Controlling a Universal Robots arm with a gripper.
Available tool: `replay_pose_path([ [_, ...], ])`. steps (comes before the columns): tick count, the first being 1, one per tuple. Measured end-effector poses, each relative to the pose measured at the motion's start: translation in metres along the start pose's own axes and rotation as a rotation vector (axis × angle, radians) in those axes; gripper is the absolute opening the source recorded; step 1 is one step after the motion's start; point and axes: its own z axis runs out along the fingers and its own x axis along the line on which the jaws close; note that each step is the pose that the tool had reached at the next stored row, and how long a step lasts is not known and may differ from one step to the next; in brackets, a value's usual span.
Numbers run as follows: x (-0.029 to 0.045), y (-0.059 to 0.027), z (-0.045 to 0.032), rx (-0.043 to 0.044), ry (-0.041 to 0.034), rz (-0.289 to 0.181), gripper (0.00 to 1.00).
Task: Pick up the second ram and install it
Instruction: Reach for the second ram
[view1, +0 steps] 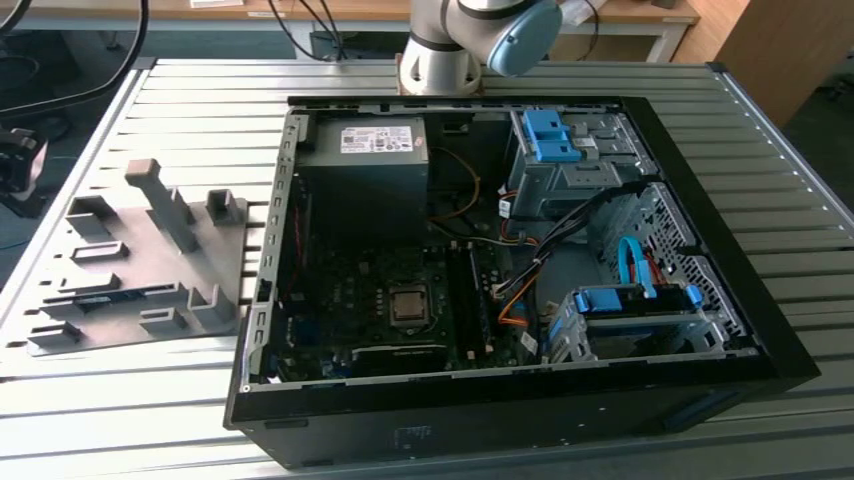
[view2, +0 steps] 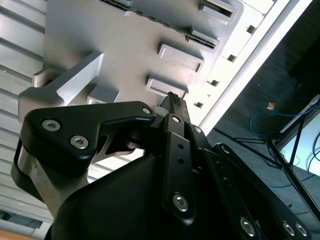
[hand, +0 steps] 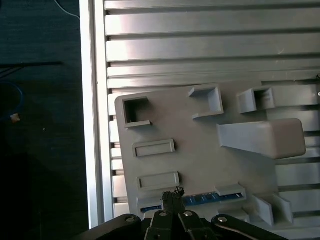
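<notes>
Centring matters, I judge: the black hand (hand: 172, 192), closed on nothing, hangs above the thin blue-green memory stick (hand: 205, 199) slotted in the grey plastic holder (hand: 200, 150).

Slotted aluminium table (view1: 174, 90) carrying an open black computer case (view1: 787, 350) laid with its open side up. Inside: a grey power supply (view1: 363, 165) at the far end, a motherboard (view1: 340, 300) with a central CPU socket (view1: 407, 305), a blue drive bracket (view1: 547, 135) toward the exterior view's right, a second blue-topped drive cage (view1: 634, 300) nearer the camera, and orange cables (view1: 514, 300) between board and cages. At the exterior view's left, apart from the case, lies a grey moulded fixture plate (view1: 134, 265) with an upright post (view1: 167, 205) and rectangular pockets (hand: 135, 111), seen from above in the first wrist view.
</notes>
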Motion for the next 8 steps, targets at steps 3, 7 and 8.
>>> replay_pose_path([
  [3,0.0001,-0.0001,0.0027,0.0001,0.0000,0.000,0.10],
  [7,0.0002,-0.0003,0.0063,0.0002,0.0000,0.000,0.10],
  [8,0.0002,-0.0003,0.0073,0.0003,0.0000,0.000,0.10],
])
